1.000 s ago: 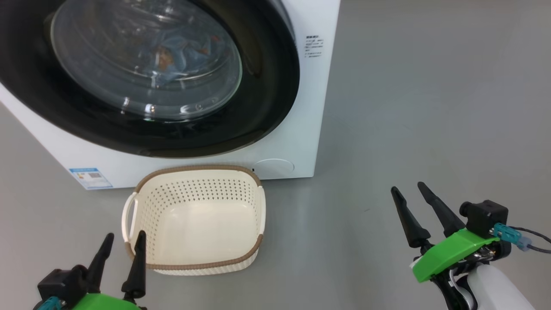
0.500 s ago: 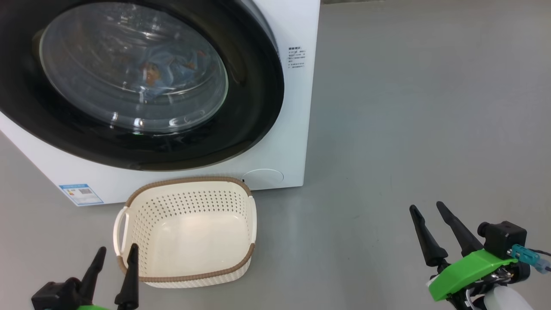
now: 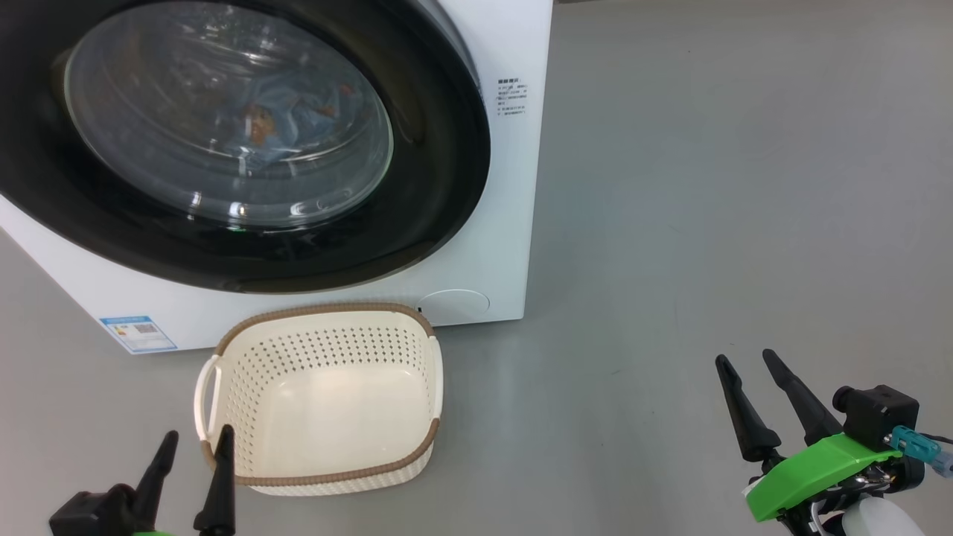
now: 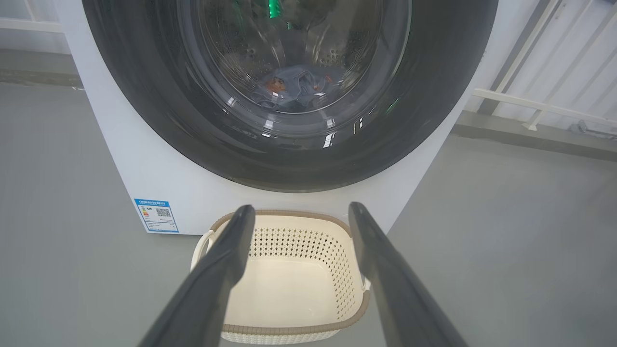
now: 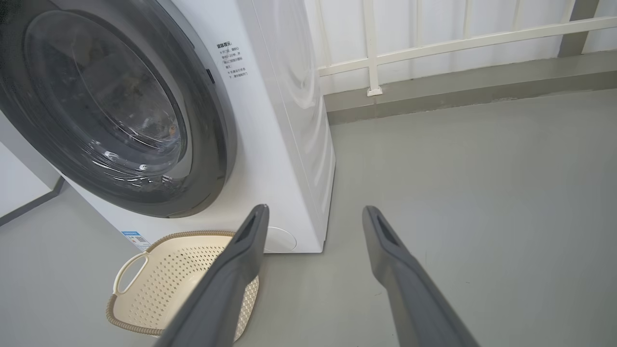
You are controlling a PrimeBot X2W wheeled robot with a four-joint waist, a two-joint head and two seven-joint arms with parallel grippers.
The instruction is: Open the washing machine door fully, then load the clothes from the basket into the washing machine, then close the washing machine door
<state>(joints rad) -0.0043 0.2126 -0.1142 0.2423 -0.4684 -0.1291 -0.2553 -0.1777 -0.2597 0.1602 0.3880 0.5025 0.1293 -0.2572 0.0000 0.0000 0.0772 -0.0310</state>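
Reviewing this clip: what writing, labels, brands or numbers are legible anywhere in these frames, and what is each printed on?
Blue label, low on the left of the washing machine front: small print and a square code, too small to read.
Dark printed block, upper right of the same front: several lines of characters, too small to read.
No brand name or number is legible, and the basket carries no text.

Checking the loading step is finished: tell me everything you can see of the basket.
The basket is small, cream-white perforated plastic, a rounded rectangle with a brown woven-look rim and side handles. It stands upright and empty on the grey floor, close before the washing machine, below its door. Only the floor visibly touches it.
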